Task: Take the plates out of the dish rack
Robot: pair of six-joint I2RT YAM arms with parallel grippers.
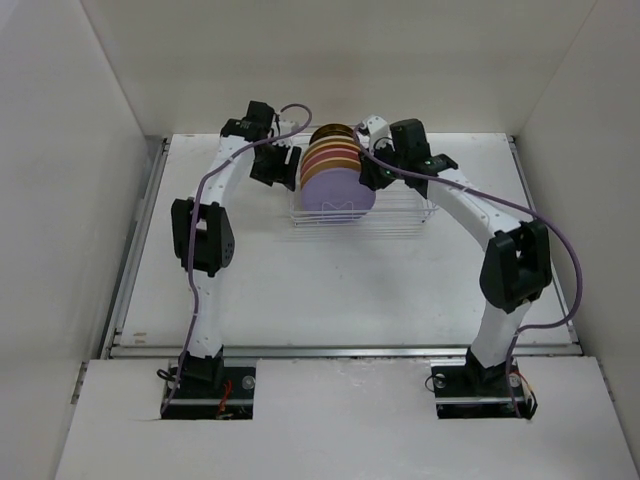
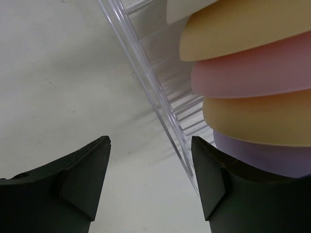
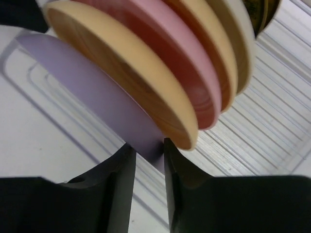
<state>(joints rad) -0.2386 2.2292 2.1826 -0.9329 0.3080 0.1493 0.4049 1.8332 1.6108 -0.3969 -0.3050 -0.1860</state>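
Progress: all the plates [image 1: 338, 160] in view stand on edge in the dish rack [image 1: 412, 214], at the far middle of the table [image 1: 350, 290]; none is seen set down outside it; by this showing the unloading is at its very start, with the whole row left to take out
Row order: the lavender plate [image 3: 87, 92] is nearest; behind it come a yellow-orange plate [image 3: 121, 77], a pink one, another yellow-orange, a cream; darker patterned ones close the far end
Right gripper [image 3: 149, 160]: at the right side of the row; fingers drawn narrow astride the rim of the lavender plate, apparently pinching it; the plate's foot is not seen, so whether it has left its slot cannot be told
Left gripper [image 2: 150, 182]: at the rack's left wall, which runs between its fingers; spread wide and holding nothing; plate edges just beside its right finger
Arm pose: both arms reach far across the table, elbows raised and bowed outward, wrists turned in toward the rack from either side
Step in hand, as judged: the first lift, the lavender plate by the right arm
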